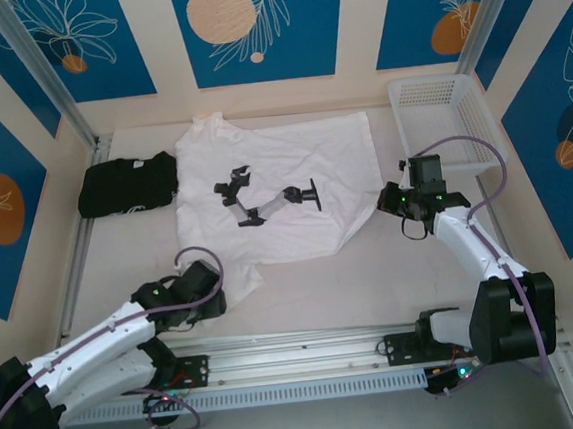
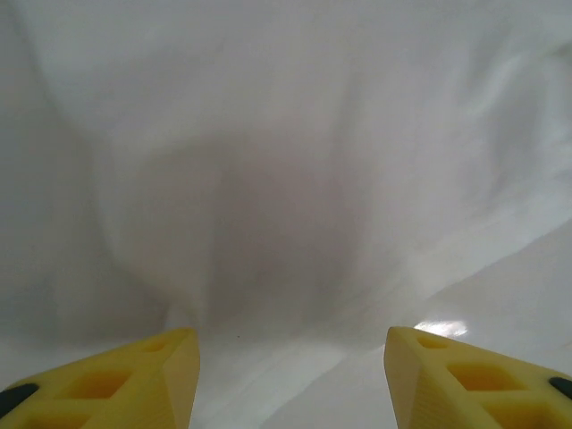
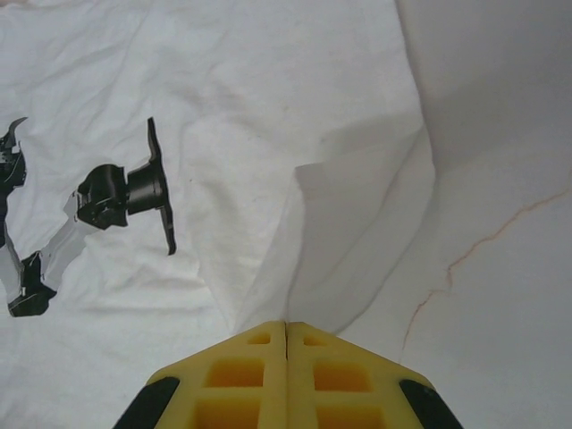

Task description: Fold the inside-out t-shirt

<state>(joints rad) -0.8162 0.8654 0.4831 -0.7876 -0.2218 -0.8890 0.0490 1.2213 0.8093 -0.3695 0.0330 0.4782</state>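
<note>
Right gripper (image 3: 286, 335): jaws closed together, clamped on a raised fold at the right edge of the inside-out t-shirt (image 1: 302, 163)
Left gripper (image 2: 288, 357): fingers apart, nothing clamped; white cloth lies just ahead, at the shirt's near left corner
Table (image 1: 373, 287): shirt spread flat across its middle
Step judged: near left corner to be taken
Method: cloth should be seated fully between the left fingers before closing; both sides lifted evenly
Basket (image 1: 479, 122): just beside the right arm; a wide swing could be obstructed
Black garment (image 1: 126, 184): against or just beside the shirt's left side; to be kept out of the fold
Print (image 1: 265, 201): robot-arm figure mid-shirt
</note>
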